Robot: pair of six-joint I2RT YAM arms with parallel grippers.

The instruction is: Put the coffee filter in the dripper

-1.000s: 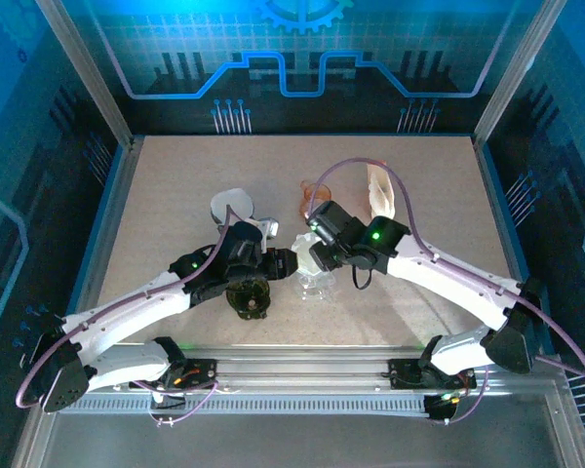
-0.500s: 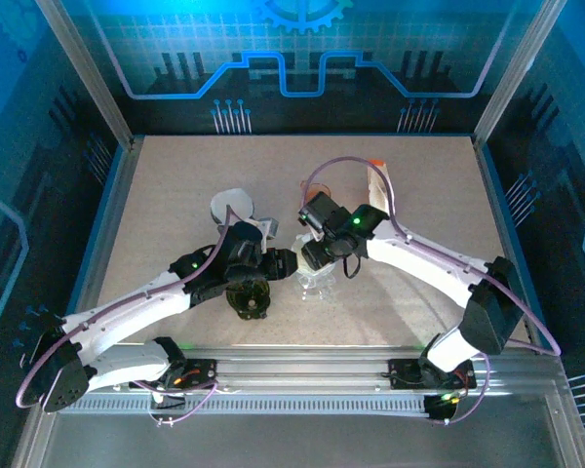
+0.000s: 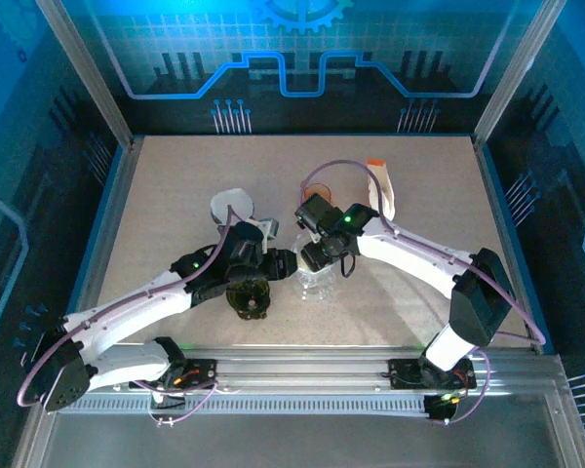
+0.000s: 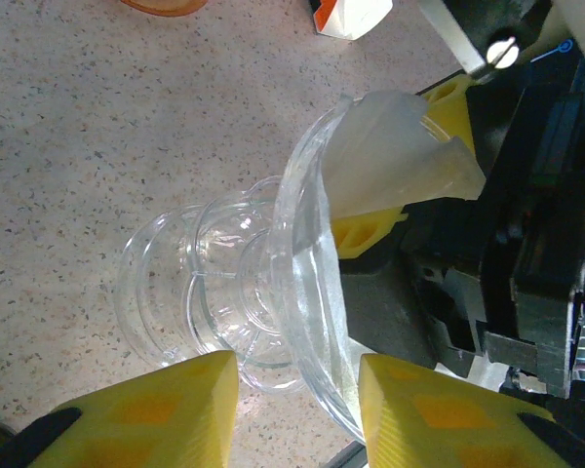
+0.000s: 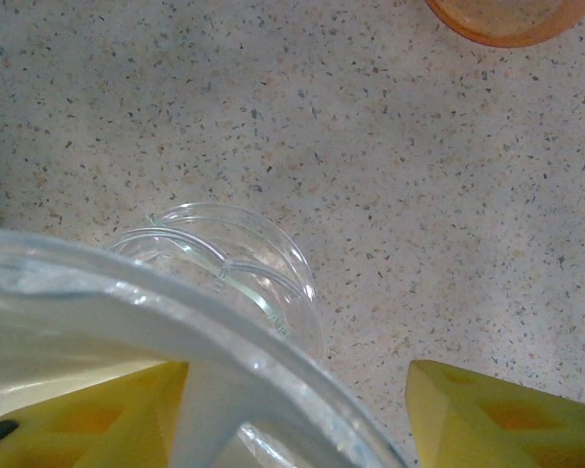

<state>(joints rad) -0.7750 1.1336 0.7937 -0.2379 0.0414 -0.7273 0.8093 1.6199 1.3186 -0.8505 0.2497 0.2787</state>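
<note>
The clear glass dripper stands upright on the speckled table, its stepped base below and its bowl on top. My left gripper is part open at the dripper, whose rim runs between the two yellow fingers; from above it sits just left of the glass. The white coffee filter lies inside the bowl as a cone. My right gripper is open over the rim: one finger is behind the filter's paper, the other hangs outside over bare table.
An orange cup stands behind the grippers, also at the right wrist view's top edge. A white packet with an orange tab lies to its right. A white round piece lies behind the left arm.
My right arm has swung in and its gripper has come down over the dripper, jaws a little wider. The left gripper has held its place at the dripper.
</note>
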